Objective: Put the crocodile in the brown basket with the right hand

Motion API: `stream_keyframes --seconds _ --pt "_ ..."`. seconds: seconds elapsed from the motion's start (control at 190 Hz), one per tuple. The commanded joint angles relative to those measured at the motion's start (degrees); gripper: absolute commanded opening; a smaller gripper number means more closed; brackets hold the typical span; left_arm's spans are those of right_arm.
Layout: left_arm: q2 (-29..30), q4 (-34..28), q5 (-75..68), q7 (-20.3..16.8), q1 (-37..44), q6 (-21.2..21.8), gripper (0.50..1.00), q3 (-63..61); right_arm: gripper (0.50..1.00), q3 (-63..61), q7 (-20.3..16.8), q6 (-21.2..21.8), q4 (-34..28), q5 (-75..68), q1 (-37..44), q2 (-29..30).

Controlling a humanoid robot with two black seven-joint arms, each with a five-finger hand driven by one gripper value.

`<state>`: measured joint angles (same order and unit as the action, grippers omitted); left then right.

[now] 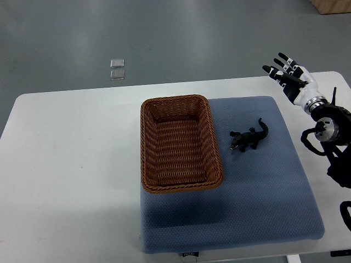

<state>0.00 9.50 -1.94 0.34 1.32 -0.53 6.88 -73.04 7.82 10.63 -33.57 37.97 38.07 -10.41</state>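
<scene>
Approach step: right hand (290,78), fingers spread and empty, must descend to crocodile (249,138) beside brown basket (181,143).

Crocodile (249,138) beside brown basket (144,148); right hand (292,81) apart

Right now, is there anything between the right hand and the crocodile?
No. In the top view, only bare blue mat lies between the open right hand and the crocodile; the brown basket stands on the crocodile's other side.
</scene>
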Motion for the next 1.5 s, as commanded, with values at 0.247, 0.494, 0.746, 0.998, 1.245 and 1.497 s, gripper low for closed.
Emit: stream_keyframes --seconds 0.247,0.494,0.746,0.998,1.245,1.497 --pt "0.0 0.1 0.0 0.0 0.0 -0.3 1.000 0.2 0.930 0.0 0.0 0.0 -0.1 0.0 0.0 -0.1" --pt "0.0 -0.6 0.0 0.0 0.1 0.0 1.000 0.0 0.930 -0.1 0.0 0.0 0.0 0.0 0.1 -0.2" --pt "0.0 -0.5 0.0 0.0 0.1 0.0 1.000 0.1 0.930 -0.2 0.0 0.1 -0.1 0.0 0.2 -0.3" --pt "0.0 -0.5 0.0 0.0 0.1 0.0 1.000 0.0 0.930 -0.2 0.0 0.1 -0.1 0.0 0.4 -0.6" --pt "0.0 -0.5 0.0 0.0 0.0 0.0 1.000 0.0 0.930 -0.2 0.0 0.2 -0.1 0.0 0.4 -0.6" --pt "0.0 -0.5 0.0 0.0 0.1 0.0 1.000 0.0 0.930 -0.2 0.0 0.4 -0.3 0.0 0.6 -0.8"
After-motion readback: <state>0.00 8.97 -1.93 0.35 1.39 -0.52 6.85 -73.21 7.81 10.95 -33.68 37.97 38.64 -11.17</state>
